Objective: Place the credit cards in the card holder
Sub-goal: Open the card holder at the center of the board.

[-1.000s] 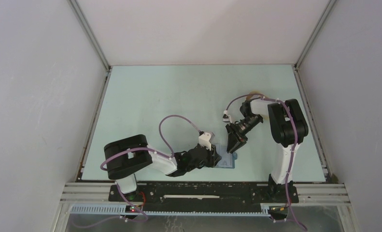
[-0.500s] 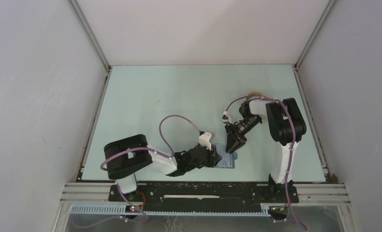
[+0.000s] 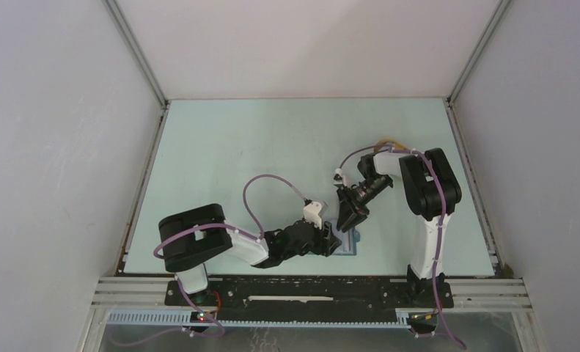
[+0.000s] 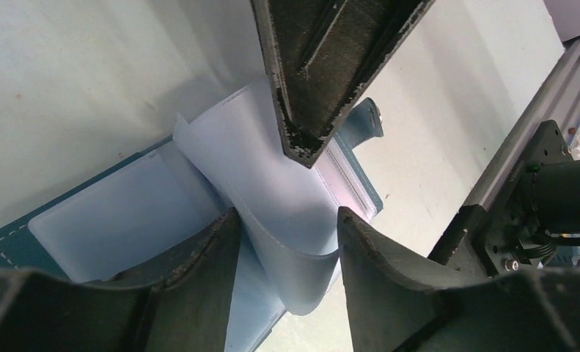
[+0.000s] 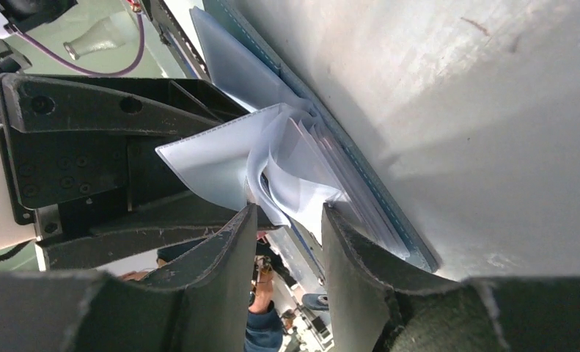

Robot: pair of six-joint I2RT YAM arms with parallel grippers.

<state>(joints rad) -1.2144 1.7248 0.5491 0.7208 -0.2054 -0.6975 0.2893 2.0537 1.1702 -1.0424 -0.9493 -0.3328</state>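
Card holder (image 3: 351,242) lies open on the worktop (image 3: 272,147), low and just right of centre in the overhead view, with both arms meeting over it. Since a second ago the right gripper (image 5: 287,213) has come down and leftward onto it, and the left gripper (image 4: 287,220) has loosened: its jaws now stand apart, one curled clear sleeve (image 4: 272,183) passing loosely between them. That suggests the pocket is being handed over or re-gripped, not yet filled. The right jaws stand half apart around the fanned sleeves; whether they pinch anything I cannot tell. Count: one card holder, several sleeves too bunched to number, and no credit card I can pick out.
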